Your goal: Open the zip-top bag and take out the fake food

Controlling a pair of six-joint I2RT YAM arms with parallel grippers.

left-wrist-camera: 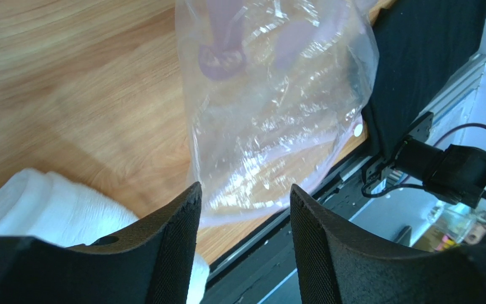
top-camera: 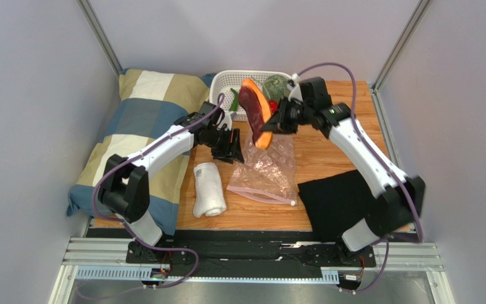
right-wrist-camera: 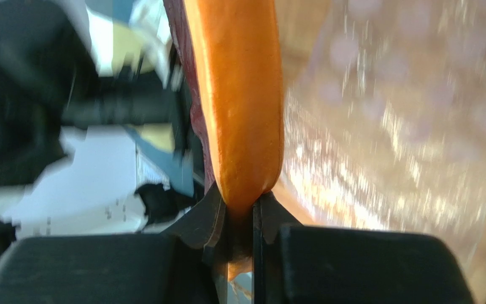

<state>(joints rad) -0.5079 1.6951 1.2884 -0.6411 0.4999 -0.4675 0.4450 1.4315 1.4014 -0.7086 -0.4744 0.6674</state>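
Purple-and-orange piece is pinched endwise by right gripper, long axis pointed toward basket just behind; left gripper is spread.

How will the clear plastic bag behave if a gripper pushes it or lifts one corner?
The bag looks thin and crinkled, so it would probably flop and fold when lifted. It seems empty and lies flat on the table, so it is likely very light and may slide when pushed.
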